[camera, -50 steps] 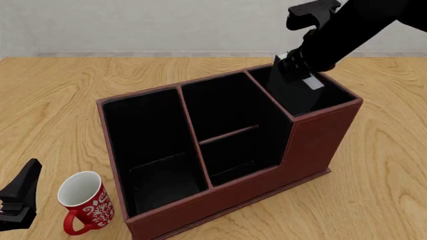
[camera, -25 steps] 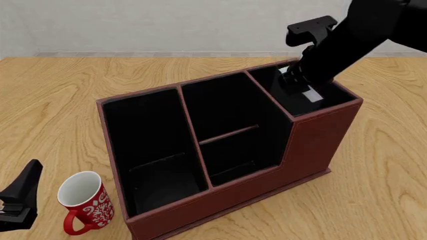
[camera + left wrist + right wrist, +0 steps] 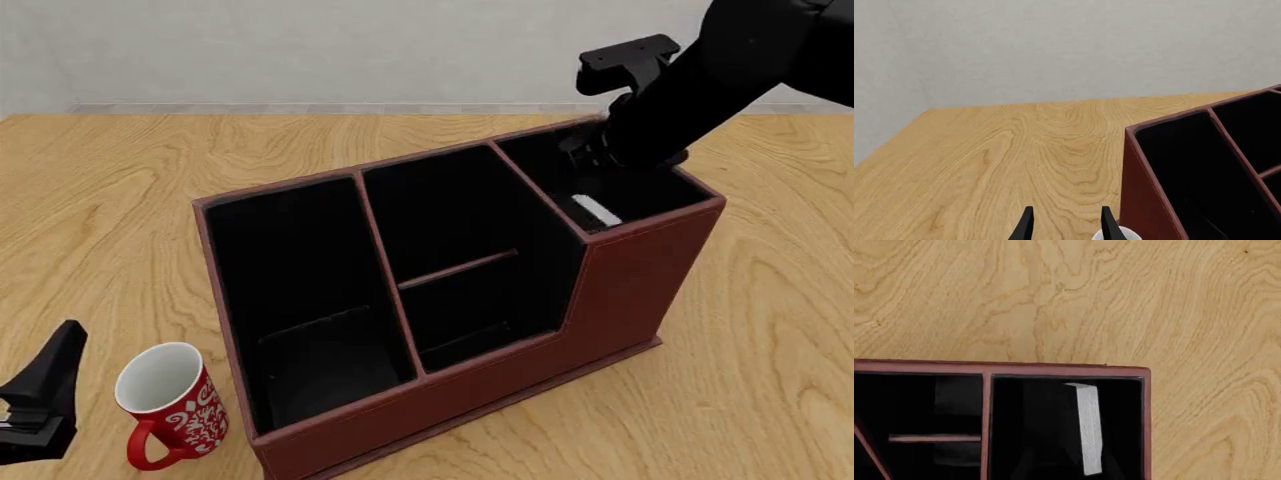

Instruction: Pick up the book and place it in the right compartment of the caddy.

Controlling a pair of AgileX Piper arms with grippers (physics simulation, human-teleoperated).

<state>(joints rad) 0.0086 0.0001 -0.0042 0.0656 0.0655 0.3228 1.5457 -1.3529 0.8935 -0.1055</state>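
The reddish-brown caddy (image 3: 627, 280) stands mid-table with three black-lined sections. The black book (image 3: 594, 211) stands on edge inside the right compartment (image 3: 651, 195), and only its white page edge shows. In the right wrist view the page edge (image 3: 1087, 430) stands upright in that compartment (image 3: 1047, 420). My right gripper (image 3: 587, 158) hangs just above the compartment's mouth, open, with the book lower than its fingers. My left gripper (image 3: 34, 400) is open and empty at the near left, and its fingertips (image 3: 1026, 225) show in the left wrist view.
A red mug (image 3: 167, 400) with a white pattern stands upright just right of my left gripper, close to the caddy's near-left corner; its rim (image 3: 1119, 234) shows in the left wrist view. The caddy's middle section (image 3: 454, 250) has a low divider, and its wide left section (image 3: 294, 290) is open.
The book has sunk from above the rim down into the right compartment. My right gripper let it go and has not lifted yet. The left arm has not moved.
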